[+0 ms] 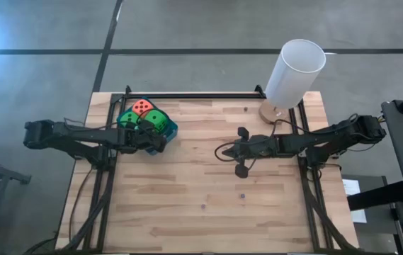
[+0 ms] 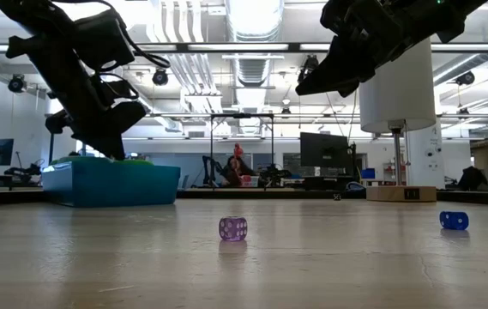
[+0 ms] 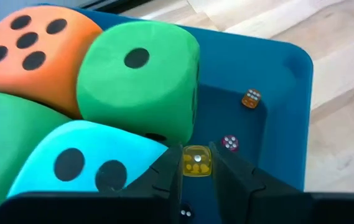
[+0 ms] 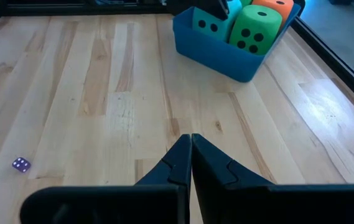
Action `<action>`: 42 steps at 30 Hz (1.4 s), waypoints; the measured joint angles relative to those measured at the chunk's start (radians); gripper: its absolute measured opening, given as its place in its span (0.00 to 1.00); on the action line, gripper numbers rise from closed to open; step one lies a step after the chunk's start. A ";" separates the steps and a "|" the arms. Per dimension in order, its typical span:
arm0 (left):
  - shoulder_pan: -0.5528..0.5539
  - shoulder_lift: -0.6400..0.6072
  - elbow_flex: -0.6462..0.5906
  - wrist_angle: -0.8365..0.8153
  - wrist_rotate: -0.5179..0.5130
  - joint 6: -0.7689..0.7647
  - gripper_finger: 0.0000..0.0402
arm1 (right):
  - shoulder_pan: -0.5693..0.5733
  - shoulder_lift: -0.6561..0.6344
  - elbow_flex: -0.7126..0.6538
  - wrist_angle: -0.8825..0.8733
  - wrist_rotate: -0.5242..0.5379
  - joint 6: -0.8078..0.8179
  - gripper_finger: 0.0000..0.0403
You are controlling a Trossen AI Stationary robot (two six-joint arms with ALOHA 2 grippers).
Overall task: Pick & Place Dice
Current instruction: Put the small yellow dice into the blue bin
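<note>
The small yellow die (image 3: 196, 161) sits pinched between the fingers of the left gripper (image 3: 196, 171), hanging over the open corner of the blue tray (image 3: 288, 93) at the upper left of the high view. In the left wrist view, three more tiny dice already lie on the tray floor, an orange one, a pink one and a black one. They share the tray with the big foam dice: an orange-red one (image 1: 142, 107), two green ones (image 1: 156, 120) and a teal one (image 3: 83, 165).

Three small dice lie out on the bare wooden table (image 1: 201, 212): a purple die (image 2: 232, 228) low in the middle of the low view, a blue die (image 2: 454, 220) at its right edge and a dark one at the back near the lamp.

The right gripper (image 4: 191, 155) hovers over mid-table with its fingers pressed together and nothing between them.

By my reckoning three small dice are in, a fourth is about to be released, and three remain to be fetched.
</note>
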 joint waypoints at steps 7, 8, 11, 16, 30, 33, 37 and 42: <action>0.004 0.000 0.000 0.000 0.022 0.005 0.27 | 0.000 0.000 0.000 0.000 0.000 0.000 0.02; 0.008 0.000 0.000 0.000 0.022 0.005 0.29 | 0.000 0.000 0.000 0.001 0.000 0.000 0.02; 0.025 0.000 0.000 -0.003 0.021 0.005 0.33 | 0.000 0.000 0.000 0.001 0.000 0.000 0.02; 0.034 -0.001 0.000 -0.033 0.021 0.012 0.40 | 0.000 0.000 0.000 0.001 0.000 -0.001 0.02; 0.035 -0.011 0.031 -0.038 0.022 0.070 0.45 | 0.000 0.000 0.000 0.000 0.000 -0.002 0.02; 0.035 -0.015 0.039 -0.042 0.022 0.092 0.45 | -0.001 0.000 0.000 0.000 0.000 -0.002 0.02; 0.035 -0.016 0.036 -0.049 0.022 0.113 0.44 | 0.000 0.000 0.000 0.000 0.000 -0.002 0.02; 0.035 -0.016 0.034 -0.092 0.022 0.115 0.42 | 0.000 0.000 0.000 0.000 0.000 -0.002 0.02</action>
